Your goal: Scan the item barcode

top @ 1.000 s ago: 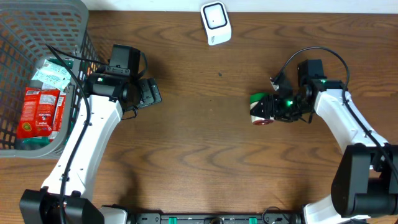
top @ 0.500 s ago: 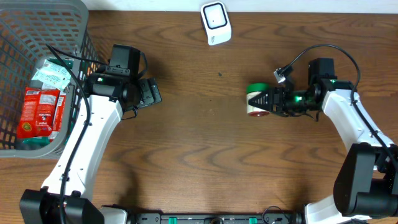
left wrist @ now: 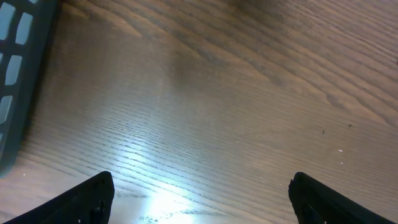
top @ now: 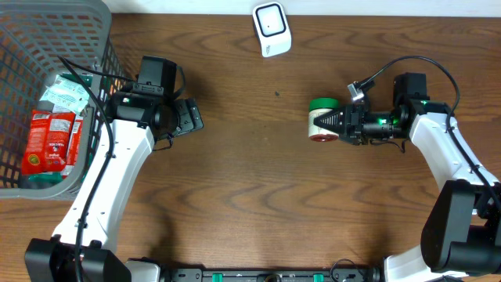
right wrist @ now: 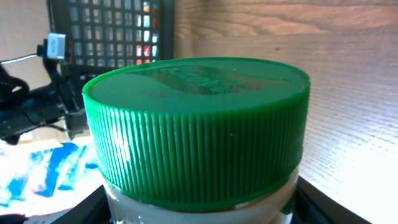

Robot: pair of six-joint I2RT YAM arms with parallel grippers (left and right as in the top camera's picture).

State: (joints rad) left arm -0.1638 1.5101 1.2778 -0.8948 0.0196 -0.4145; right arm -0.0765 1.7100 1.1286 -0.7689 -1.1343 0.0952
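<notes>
Item: small jar (top: 318,118) with a white body, a green cap (right wrist: 199,124) ribbed round its side, and red at the opposite end.
Pose: on its side, cap toward the far edge of the surface, red end toward the near edge.
Hold: clamped across its body by the fingers of the right gripper (top: 330,122), which reaches it from the right.
Scanner (top: 272,29): white, rounded, with a dark-framed window on top; flat at the far edge of the surface.
Relation: jar well apart from the scanner, nearer and to its right.

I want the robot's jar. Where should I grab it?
Probably the green lid, coming at it end-on: it sticks out clear of the right gripper, which clamps the jar by its pale body, and its ribs give grip.
</notes>
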